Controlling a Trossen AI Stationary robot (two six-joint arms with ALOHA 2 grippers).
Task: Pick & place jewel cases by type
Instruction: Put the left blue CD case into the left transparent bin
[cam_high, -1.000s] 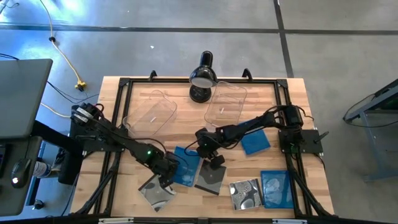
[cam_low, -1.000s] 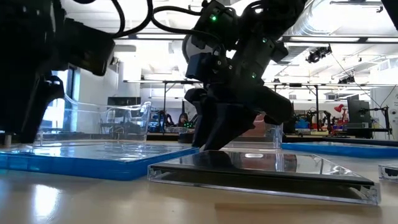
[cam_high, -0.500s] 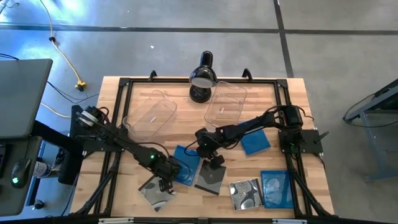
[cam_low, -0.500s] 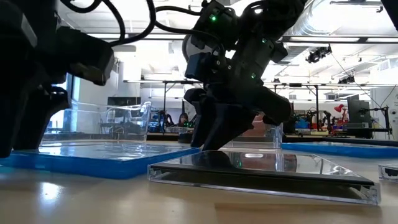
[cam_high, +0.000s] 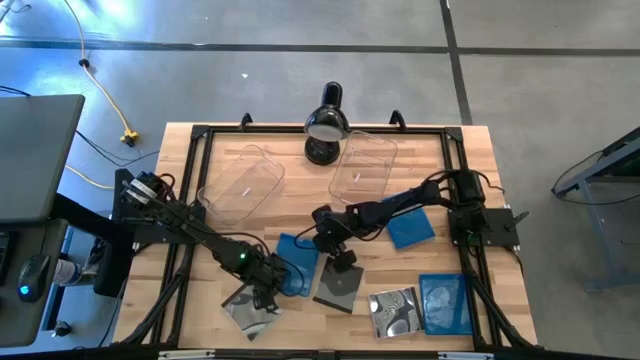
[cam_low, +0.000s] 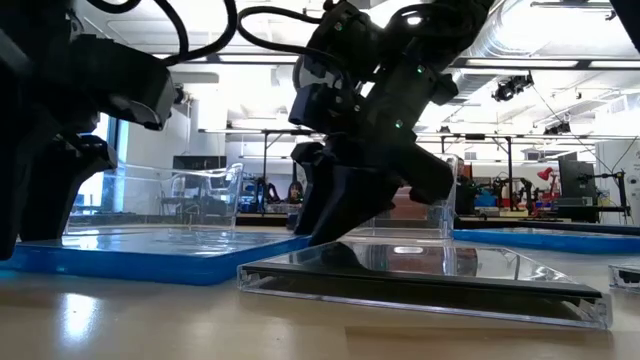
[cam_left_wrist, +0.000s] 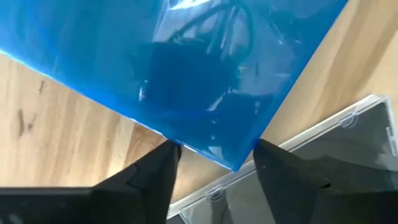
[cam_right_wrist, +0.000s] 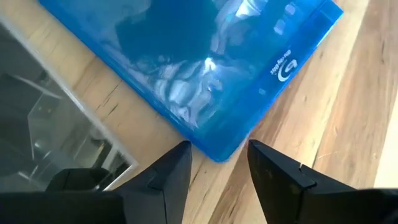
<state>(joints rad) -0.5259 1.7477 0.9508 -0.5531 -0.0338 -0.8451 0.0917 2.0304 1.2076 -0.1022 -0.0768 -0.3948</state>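
Two tools work at one thin square blue plastic jewel case (cam_high: 296, 262), which lies flat on the wooden desk (cam_high: 460, 200) near its front middle, just beside a dark grey clear case (cam_high: 338, 285). The left tool (cam_left_wrist: 214, 165) has its fingers apart around one corner of the blue case. The right tool (cam_right_wrist: 217, 158), fingers also apart, straddles another corner. I judge the pick step is in hand; next one tool should close and lift.
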